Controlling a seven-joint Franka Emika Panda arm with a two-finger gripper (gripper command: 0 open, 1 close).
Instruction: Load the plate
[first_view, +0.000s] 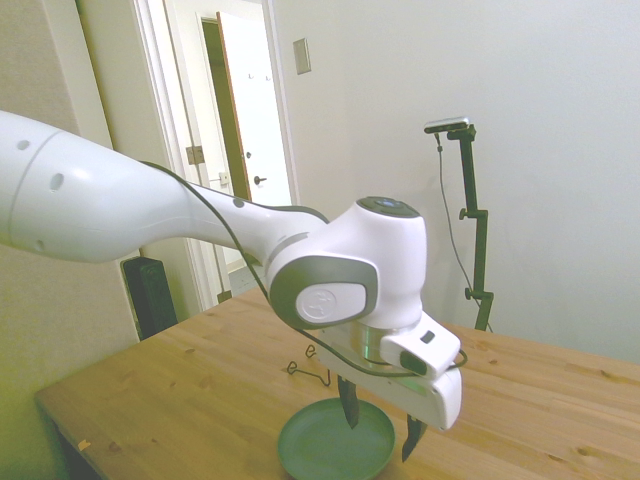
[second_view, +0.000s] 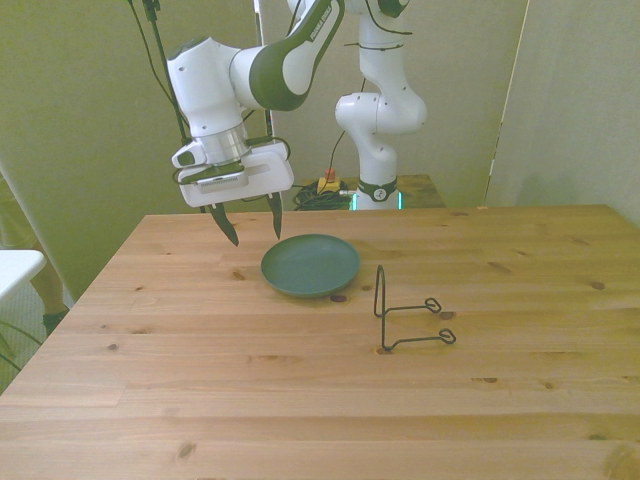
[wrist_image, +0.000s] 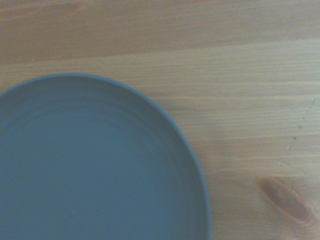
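Teal plate (second_view: 310, 265) lies flat on the table (second_view: 300, 400) beside the wire stand (second_view: 405, 310), below the spread-fingered empty gripper (second_view: 252, 226); a skewed rim grasp is judged likely to slip.

side view close, front view farther, both sharing plate (first_view: 336, 444)

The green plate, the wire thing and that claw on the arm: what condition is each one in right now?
Round teal-green plate: lying flat on the wooden table, nothing on it, not gripped.
Thin black wire stand: standing on the table, nothing in it, apart from the plate on the front view's right.
White two-finger gripper: open, holding nothing, hanging above the table by the plate's edge on the front view's left.
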